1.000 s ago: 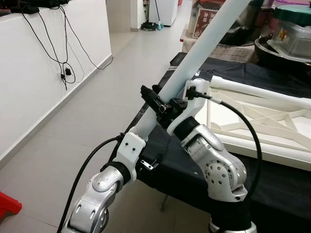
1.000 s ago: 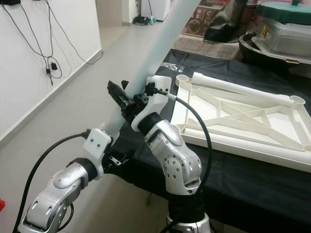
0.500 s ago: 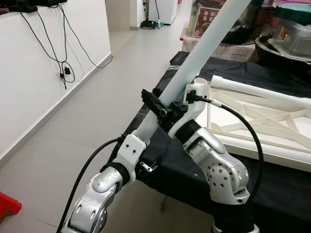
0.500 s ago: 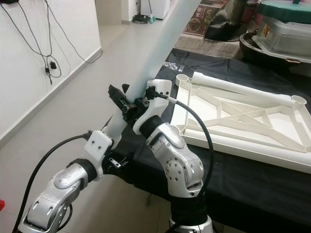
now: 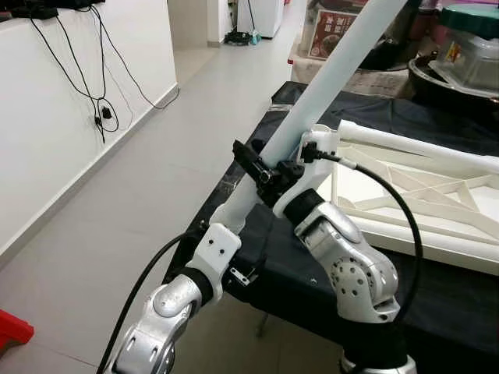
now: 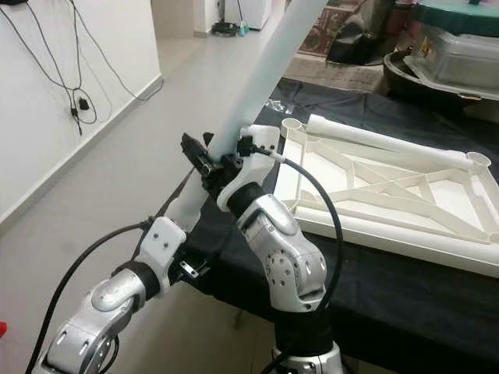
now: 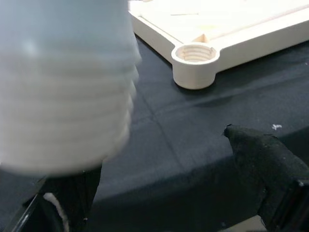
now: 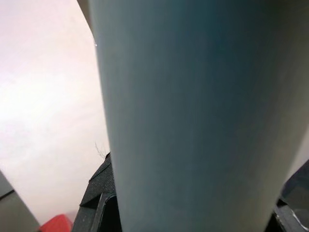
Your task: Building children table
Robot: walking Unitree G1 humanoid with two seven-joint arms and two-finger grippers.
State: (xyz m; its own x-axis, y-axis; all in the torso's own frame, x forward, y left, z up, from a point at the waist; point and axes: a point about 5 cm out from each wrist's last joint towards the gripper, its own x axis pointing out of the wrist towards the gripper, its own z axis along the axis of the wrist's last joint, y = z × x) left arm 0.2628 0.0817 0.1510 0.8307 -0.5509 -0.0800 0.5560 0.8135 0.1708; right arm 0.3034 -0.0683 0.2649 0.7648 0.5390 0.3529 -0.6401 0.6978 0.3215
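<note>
Since a second ago, my left arm has slid lower along the pale tube (image 5: 327, 82), and the tube stands a little steeper. My right claw (image 5: 261, 173) clamps the tube partway up its length, black fingers closed around it. My left claw (image 7: 159, 193) sits near the tube's threaded lower end (image 7: 67, 111); whether its fingers press the tube I cannot tell. Beyond lies the black cloth (image 6: 405, 288) with the white tabletop frame (image 6: 390, 187) upside down, one round socket (image 7: 195, 65) near the tube's end.
</note>
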